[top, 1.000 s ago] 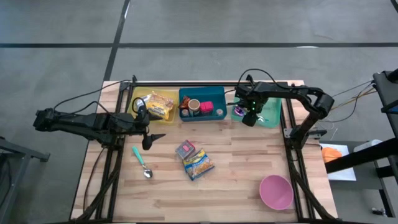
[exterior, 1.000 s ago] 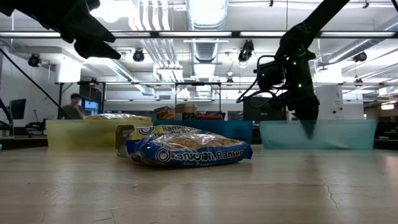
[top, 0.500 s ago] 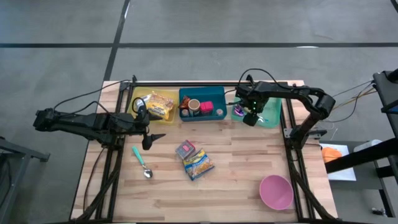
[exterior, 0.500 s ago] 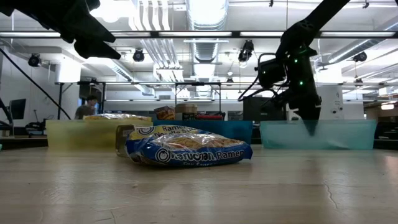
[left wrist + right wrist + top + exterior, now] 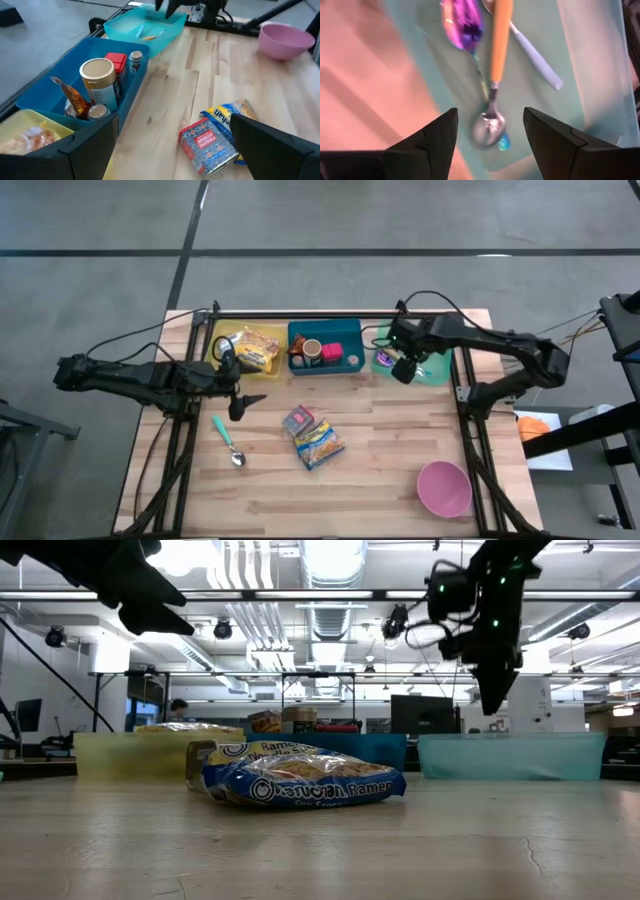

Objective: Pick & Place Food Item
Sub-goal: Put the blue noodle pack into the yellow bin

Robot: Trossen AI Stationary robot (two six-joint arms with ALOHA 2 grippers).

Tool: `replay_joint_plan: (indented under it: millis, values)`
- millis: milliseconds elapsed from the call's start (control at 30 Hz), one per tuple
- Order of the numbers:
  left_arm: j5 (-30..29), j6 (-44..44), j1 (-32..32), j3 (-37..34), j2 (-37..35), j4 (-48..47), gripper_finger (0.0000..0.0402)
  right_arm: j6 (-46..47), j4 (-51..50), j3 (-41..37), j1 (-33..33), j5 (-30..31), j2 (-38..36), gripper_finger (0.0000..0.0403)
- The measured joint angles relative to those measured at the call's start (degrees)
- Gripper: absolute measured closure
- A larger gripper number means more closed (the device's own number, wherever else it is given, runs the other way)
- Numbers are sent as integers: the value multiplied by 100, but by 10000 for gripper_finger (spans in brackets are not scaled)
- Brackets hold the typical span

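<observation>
Wooden surface [image 5: 380,460] in workshop, three bins along far edge. Right hand [image 5: 403,369] hovers above teal bin [image 5: 440,372], fingers apart, holding nothing; spoons [image 5: 490,125] lie in bin below. Left hand [image 5: 243,402] wide, empty, waits near yellow bin [image 5: 222,338]. Food packets [image 5: 313,436] lie mid-surface, untouched, likely next pick for sorting.

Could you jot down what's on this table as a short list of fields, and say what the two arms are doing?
Table: wooden top
Yellow bin: snack bag
Blue bin: jars, small packs
Teal bin: cutlery, including an orange-handled spoon
Loose items: noodle packet, red packet, teal spoon, pink bowl
Left pincer: open, empty, beside the yellow bin
Right pincer: open, empty, above the teal bin
</observation>
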Motion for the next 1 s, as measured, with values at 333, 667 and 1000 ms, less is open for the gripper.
replay_joint_plan:
  millis: [333,667,1000]
  values:
    - [306,-802,0,0,306,606,15,936,48,-14,1096,430,-165,178]
    - [1574,-1248,0,450,1555,858,15,1645,508,-227,2064,1111,-124,178]
    - [2927,-1506,-44,483,2864,867,15,845,3695,-1183,2824,907,-397,178]
